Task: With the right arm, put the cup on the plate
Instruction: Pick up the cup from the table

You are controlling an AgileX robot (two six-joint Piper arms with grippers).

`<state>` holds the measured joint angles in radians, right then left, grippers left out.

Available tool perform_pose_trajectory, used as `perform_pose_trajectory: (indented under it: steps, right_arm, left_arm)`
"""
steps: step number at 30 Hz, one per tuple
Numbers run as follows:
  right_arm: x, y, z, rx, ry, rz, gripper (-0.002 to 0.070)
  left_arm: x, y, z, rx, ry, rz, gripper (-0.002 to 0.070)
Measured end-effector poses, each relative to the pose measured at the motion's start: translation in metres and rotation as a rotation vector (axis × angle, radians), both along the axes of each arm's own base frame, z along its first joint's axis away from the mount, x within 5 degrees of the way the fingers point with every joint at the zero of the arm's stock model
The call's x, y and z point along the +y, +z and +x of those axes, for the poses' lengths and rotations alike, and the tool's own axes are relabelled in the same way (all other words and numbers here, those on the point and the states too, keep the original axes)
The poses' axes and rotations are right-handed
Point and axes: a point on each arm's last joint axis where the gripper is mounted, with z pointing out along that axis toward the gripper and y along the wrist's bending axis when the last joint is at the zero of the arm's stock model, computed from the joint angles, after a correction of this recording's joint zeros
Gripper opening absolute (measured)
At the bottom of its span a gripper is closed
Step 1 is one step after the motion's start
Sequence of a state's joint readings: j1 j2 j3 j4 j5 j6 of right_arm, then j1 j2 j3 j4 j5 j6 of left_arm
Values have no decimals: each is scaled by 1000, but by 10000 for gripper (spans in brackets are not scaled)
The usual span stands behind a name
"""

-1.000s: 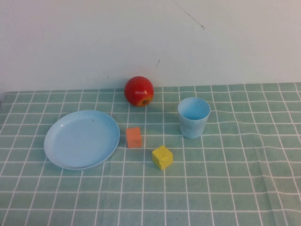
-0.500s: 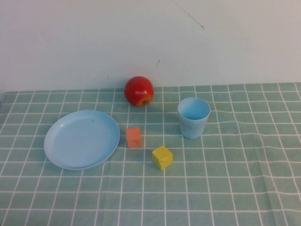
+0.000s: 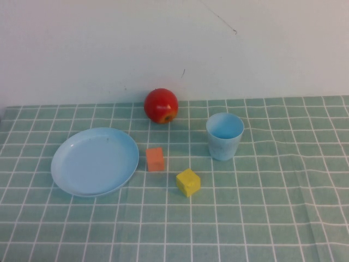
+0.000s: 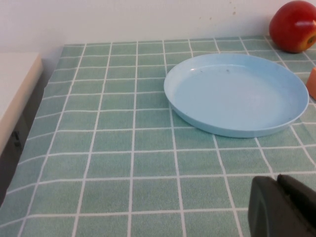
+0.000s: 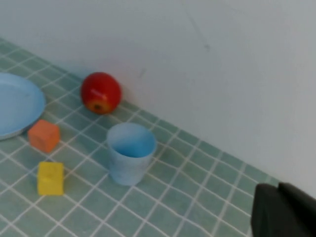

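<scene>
The light blue cup (image 3: 224, 136) stands upright and empty on the checked cloth, right of centre; it also shows in the right wrist view (image 5: 130, 152). The light blue plate (image 3: 95, 161) lies flat and empty at the left, also in the left wrist view (image 4: 237, 92). Neither arm shows in the high view. My right gripper (image 5: 279, 187) is shut and empty, well back from the cup. My left gripper (image 4: 277, 178) is shut and empty, a little short of the plate's near rim.
A red apple (image 3: 161, 105) sits by the back wall between plate and cup. An orange cube (image 3: 155, 159) and a yellow cube (image 3: 188, 182) lie between them. A white ledge (image 4: 15, 89) borders the cloth's left edge.
</scene>
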<state>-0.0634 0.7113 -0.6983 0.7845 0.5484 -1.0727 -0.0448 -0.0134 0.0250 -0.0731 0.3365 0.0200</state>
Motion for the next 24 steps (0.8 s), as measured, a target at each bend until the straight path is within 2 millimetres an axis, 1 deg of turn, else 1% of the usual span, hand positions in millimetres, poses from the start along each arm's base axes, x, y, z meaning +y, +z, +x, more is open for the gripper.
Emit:
perform_pose_trajectory:
  steps: [3,6,8,10,12,15,18,20,22,24]
  right_arm:
    - [7,-13,34,46,120,12,-2]
    - [14,-27,63,90,221,58,-2]
    - [18,-32,82,111,265,77,-2]
    - [23,-37,99,137,298,71,-2]
    - [33,-42,115,173,348,35,-2]
    - [52,-49,133,234,441,-66,-2]
    - [70,-54,145,290,518,-173,-2]
    - [80,-56,154,315,548,-214,1]
    - [85,-60,164,339,566,-236,35]
    - [88,-60,177,346,574,-243,113]
  left_arm:
    - [0,0,0,0,0,1,-3]
    - [0,0,0,0,0,1,-3]
    - [0,0,0,0,0,1,-3]
    - [0,0,0,0,0,1,-3]
    - [0,0,0,0,0,1,-3]
    - [0,0,0,0,0,1,-3]
    - [0,0,0,0,0,1,-3]
    - [0,0,0,0,0,1,-3]
    - [0,0,0,0,0,1,-3]
    - [0,0,0,0,0,1,-3]
